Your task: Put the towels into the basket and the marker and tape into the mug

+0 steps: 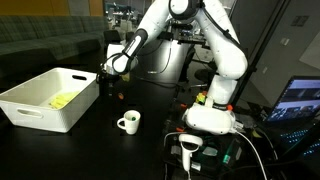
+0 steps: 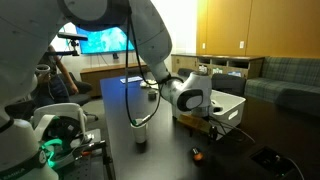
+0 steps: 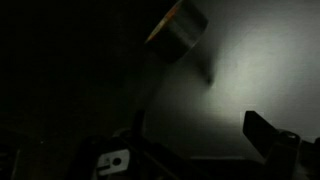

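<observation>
Gripper (image 1: 108, 87) with fingers apart and empty, just beside the basket (image 1: 40, 108) wall, what looks like the tape (image 3: 180, 25) ahead: best centre over the roll, drop low, then close, avoiding the basket rim.

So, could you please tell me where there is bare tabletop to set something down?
Bare table lies between the basket front wall and the mug, and again between the mug and the robot base. It is crowded at the basket's corner, where the gripper hangs, and around the base with its cables.
</observation>
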